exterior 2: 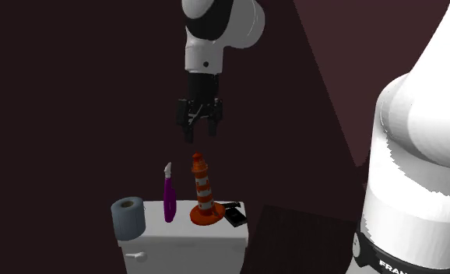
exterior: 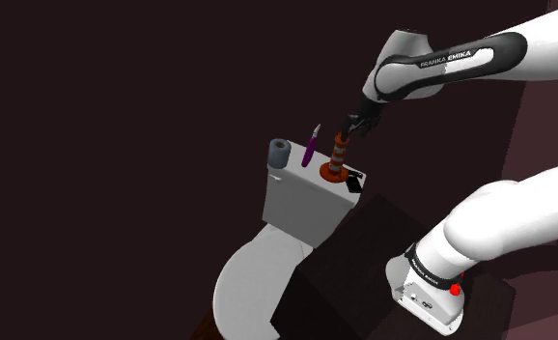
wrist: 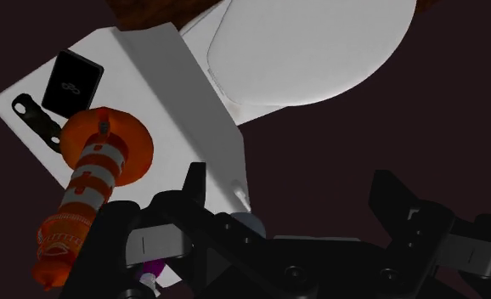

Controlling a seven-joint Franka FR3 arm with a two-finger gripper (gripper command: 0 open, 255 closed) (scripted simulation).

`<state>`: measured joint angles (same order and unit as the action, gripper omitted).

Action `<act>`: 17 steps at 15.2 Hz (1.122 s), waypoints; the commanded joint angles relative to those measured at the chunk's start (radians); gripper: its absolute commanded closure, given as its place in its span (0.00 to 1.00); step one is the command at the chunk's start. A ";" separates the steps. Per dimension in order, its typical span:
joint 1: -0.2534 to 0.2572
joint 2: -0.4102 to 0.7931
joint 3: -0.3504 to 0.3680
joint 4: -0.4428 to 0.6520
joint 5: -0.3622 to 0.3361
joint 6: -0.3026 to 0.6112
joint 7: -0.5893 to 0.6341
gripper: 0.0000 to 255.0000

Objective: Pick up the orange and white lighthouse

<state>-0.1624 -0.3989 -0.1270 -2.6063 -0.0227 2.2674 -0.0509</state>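
Note:
The orange and white striped lighthouse (exterior: 338, 157) stands upright on the toilet tank lid (exterior: 296, 184), near the lid's end by the stand. My gripper (exterior: 352, 130) hangs just above its top, fingers open and pointing down. In the second exterior view the gripper (exterior 2: 202, 137) sits a short gap above the lighthouse (exterior 2: 204, 191). From the wrist, the lighthouse (wrist: 91, 183) lies outside the gap of the open gripper (wrist: 290, 194), beside one finger (wrist: 193, 183), not between the two. Nothing is held.
A purple toothbrush-like stick (exterior 2: 168, 194) and a grey roll (exterior 2: 128, 218) stand on the same lid beside the lighthouse. A small black flat item (wrist: 72, 82) lies by its base. The white toilet seat (exterior: 253, 280) lies below the tank; the dark stand (exterior: 364, 270) is close by.

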 commanded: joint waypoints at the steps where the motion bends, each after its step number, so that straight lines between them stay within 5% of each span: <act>1: -0.014 0.072 -0.015 0.019 -0.002 0.075 0.004 0.00; 9: -0.055 0.358 -0.076 0.110 0.041 0.340 -0.002 0.00; 17: -0.122 0.645 -0.091 0.273 0.189 0.526 -0.072 0.00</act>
<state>-0.2739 0.2114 -0.2192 -2.3555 0.1452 2.7718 -0.1145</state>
